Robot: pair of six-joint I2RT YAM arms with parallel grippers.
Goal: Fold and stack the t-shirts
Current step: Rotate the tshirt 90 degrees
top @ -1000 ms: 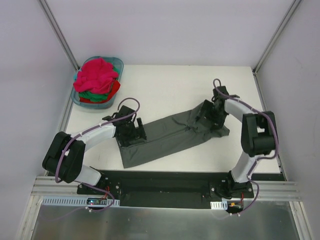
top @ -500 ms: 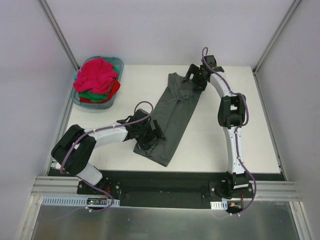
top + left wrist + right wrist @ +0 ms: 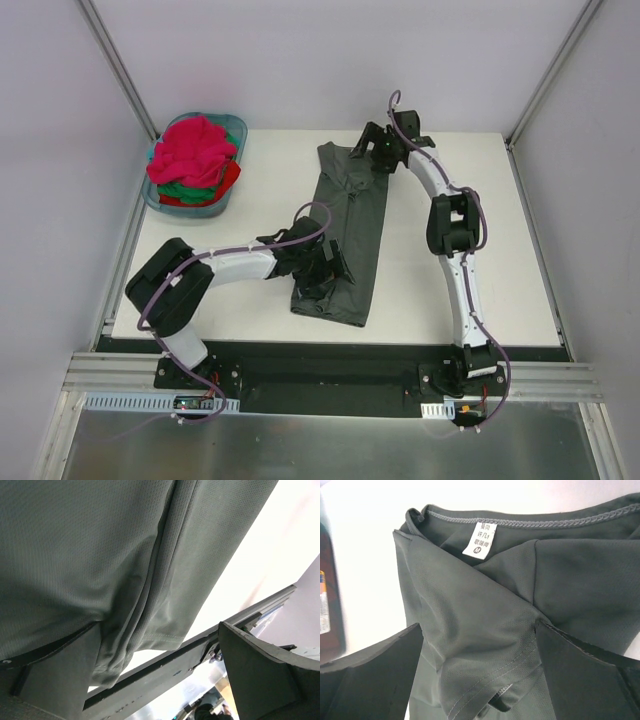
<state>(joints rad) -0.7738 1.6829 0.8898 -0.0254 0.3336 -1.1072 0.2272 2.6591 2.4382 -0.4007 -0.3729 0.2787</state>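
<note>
A dark charcoal grey t-shirt (image 3: 345, 225), folded into a long strip, lies on the white table running from the back middle to the front edge. My right gripper (image 3: 372, 155) is over its collar end; in the right wrist view (image 3: 479, 630) the fingers stand wide apart over a bunched sleeve, beside the white neck label (image 3: 480, 539). My left gripper (image 3: 322, 276) is at the hem end; in the left wrist view (image 3: 160, 645) the jaws are open, with cloth (image 3: 100, 555) draped against the left finger (image 3: 55, 675). Pink-red (image 3: 195, 145), green (image 3: 183, 188) and red (image 3: 229, 177) shirts are piled in the basket.
The teal plastic basket (image 3: 236, 128) stands at the table's back left corner. The black base rail (image 3: 330, 360) runs along the front edge, just below the shirt's hem. White walls and metal posts enclose the table.
The grey shirt swung from a diagonal lie to nearly front-to-back. My right gripper carried the collar end to the back middle, and my left gripper moved right with the hem end.
</note>
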